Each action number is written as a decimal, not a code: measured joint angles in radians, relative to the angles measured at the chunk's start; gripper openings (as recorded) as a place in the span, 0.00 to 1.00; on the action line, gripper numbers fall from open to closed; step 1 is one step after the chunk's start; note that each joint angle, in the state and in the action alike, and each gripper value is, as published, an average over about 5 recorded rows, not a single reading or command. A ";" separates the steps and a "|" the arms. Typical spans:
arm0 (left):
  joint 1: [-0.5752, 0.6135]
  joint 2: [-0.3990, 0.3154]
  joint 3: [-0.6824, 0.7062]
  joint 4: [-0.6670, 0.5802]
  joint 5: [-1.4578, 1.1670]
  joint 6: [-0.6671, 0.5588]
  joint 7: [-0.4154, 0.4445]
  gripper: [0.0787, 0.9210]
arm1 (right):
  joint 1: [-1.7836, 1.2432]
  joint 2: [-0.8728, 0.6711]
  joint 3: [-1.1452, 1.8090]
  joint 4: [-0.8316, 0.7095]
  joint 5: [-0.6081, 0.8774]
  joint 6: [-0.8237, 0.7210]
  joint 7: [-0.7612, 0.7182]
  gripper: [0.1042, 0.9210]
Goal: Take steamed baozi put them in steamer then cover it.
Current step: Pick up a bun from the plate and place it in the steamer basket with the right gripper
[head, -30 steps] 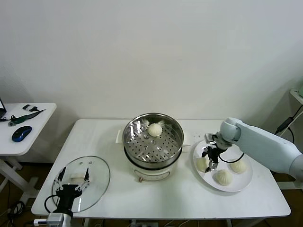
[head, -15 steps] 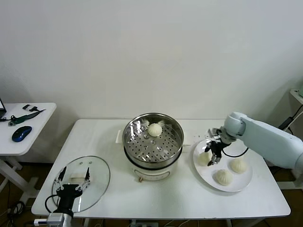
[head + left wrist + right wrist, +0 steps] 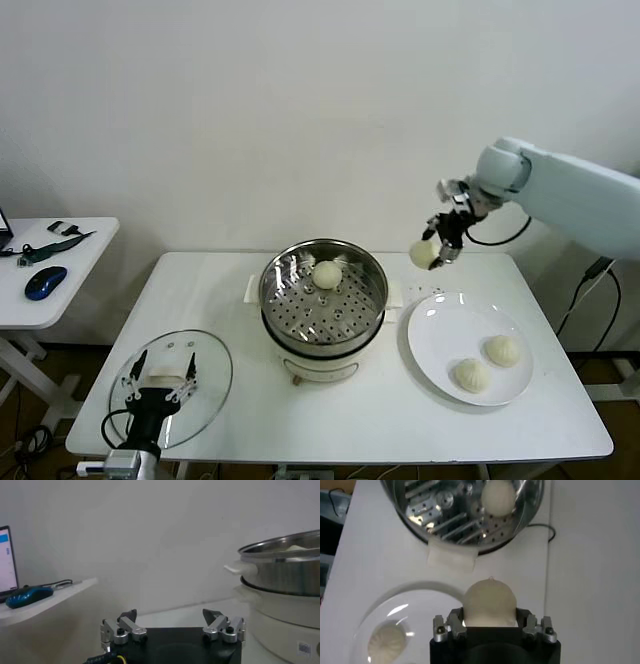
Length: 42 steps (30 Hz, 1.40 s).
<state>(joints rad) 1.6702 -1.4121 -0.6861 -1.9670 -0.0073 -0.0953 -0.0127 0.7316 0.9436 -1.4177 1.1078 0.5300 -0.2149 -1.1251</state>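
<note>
We are holding a baozi (image 3: 424, 253) clamped in the right gripper (image 3: 441, 245) beside the steamer (image 3: 323, 290), risking squashing or dropping the soft dough

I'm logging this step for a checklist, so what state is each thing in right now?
Steamer: uncovered, one baozi inside.
Cover: off, lying flat on the table left of the steamer.
Right gripper: shut on a held baozi, raised between plate and steamer.
Left gripper: open, empty, over the cover.
Plate: two baozi left on it.
</note>
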 measured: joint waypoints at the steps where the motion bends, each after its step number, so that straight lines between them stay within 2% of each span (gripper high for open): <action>1: 0.001 0.001 0.001 -0.002 -0.001 0.000 0.001 0.88 | 0.009 0.017 -0.005 0.001 0.015 -0.007 0.005 0.69; 10: 0.018 0.002 0.003 -0.020 -0.006 -0.005 0.003 0.88 | 0.027 0.212 -0.031 -0.026 0.110 -0.065 0.057 0.70; 20: 0.035 0.005 0.000 -0.029 -0.019 -0.011 0.003 0.88 | -0.034 0.395 -0.062 -0.055 0.149 -0.111 0.108 0.70; 35: 0.018 0.008 -0.003 -0.039 -0.043 0.008 0.002 0.88 | -0.146 0.508 -0.096 -0.097 0.125 -0.133 0.139 0.71; 38: 0.015 0.010 -0.004 -0.038 -0.045 0.010 0.002 0.88 | -0.155 0.514 -0.097 -0.104 0.117 -0.135 0.141 0.73; 42: 0.010 0.009 -0.004 -0.037 -0.046 0.014 0.002 0.88 | -0.161 0.517 -0.095 -0.105 0.108 -0.140 0.142 0.84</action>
<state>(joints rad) 1.6807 -1.4032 -0.6903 -2.0043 -0.0532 -0.0817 -0.0105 0.5710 1.4609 -1.5124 1.0030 0.6377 -0.3546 -0.9827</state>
